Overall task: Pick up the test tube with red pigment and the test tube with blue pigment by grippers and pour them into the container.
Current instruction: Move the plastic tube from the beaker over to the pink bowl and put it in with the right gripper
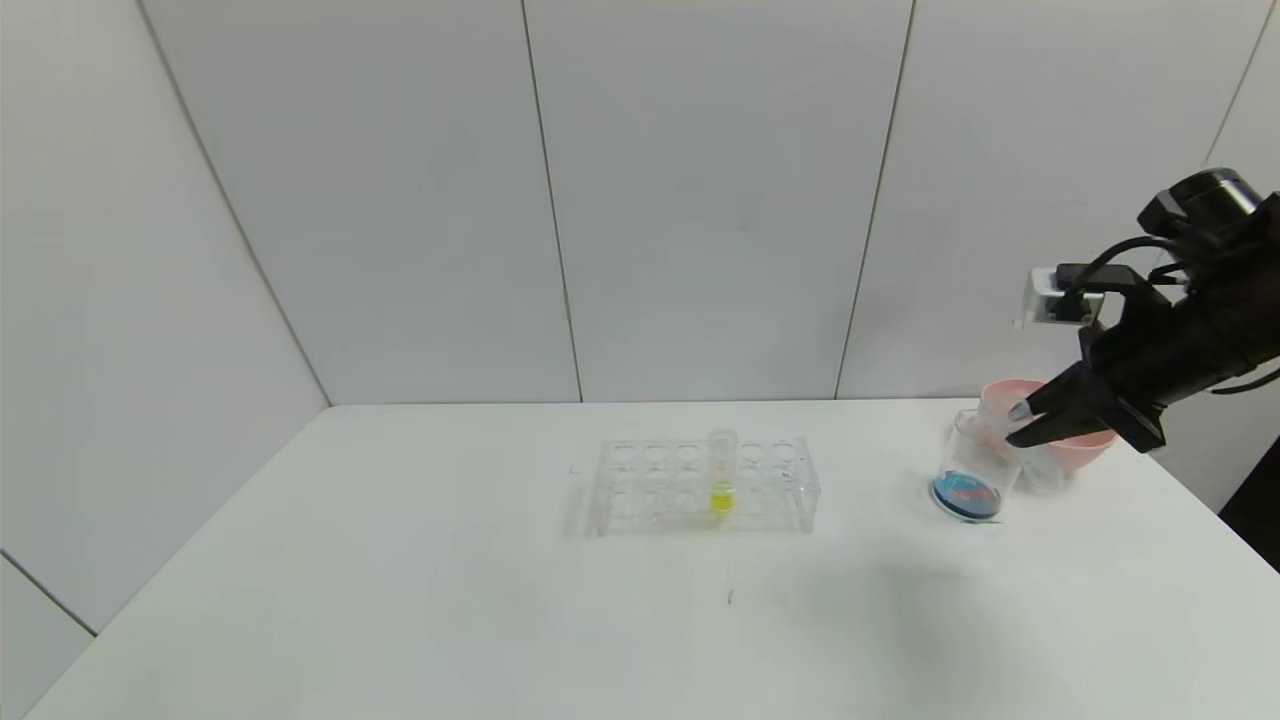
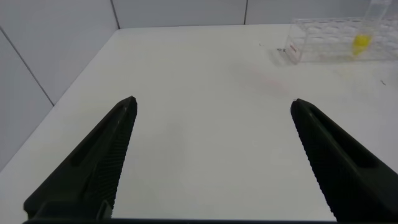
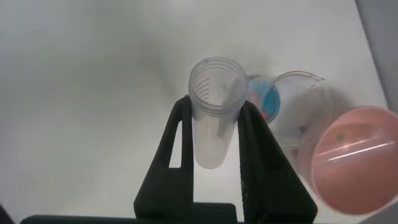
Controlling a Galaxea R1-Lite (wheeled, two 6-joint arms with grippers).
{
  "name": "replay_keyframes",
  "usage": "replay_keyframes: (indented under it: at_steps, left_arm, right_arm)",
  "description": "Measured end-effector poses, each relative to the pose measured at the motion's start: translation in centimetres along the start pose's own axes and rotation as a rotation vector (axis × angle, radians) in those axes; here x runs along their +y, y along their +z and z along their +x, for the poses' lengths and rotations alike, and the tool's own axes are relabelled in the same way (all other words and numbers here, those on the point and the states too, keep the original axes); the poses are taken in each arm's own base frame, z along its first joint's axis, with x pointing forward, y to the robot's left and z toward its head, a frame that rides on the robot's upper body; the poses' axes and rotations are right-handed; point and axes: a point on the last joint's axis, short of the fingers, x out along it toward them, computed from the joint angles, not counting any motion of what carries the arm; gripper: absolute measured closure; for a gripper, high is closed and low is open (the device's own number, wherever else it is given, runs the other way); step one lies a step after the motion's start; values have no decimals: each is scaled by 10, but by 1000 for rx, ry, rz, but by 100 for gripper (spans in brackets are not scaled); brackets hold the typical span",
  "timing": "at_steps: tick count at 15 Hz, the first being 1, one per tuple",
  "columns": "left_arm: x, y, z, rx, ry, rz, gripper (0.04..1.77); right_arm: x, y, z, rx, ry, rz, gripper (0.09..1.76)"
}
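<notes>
Right gripper (image 1: 1020,424) fingers (image 3: 261,155) clenched on an emptied-looking tube (image 3: 213,112), held mouth up beside the clear container (image 1: 972,470). Which pigment tube this is: cannot tell, though blue and red already pooled in the container's bottom. Already drained, rim now outside the container's mouth, clear of the pink bowl (image 1: 1085,445) just behind. Farther off, rack (image 1: 705,485) with yellow tube (image 1: 721,470). Left gripper (image 2: 211,162) spread wide, parked over bare table (image 2: 205,74).

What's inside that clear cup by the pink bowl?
The container holds blue liquid with red swirled in. The right gripper and its empty tube cover part of it.
</notes>
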Motion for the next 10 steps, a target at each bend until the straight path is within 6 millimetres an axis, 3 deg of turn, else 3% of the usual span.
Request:
replay_keyframes:
  at_steps: [4, 10]
  left_arm:
    - [0, 0, 0, 0, 0, 0, 5]
    - [0, 0, 0, 0, 0, 0, 5]
  right_arm:
    - [13, -20, -13, -161, 14, 163, 136]
    - [33, -40, -17, -458, -269, 336, 136]
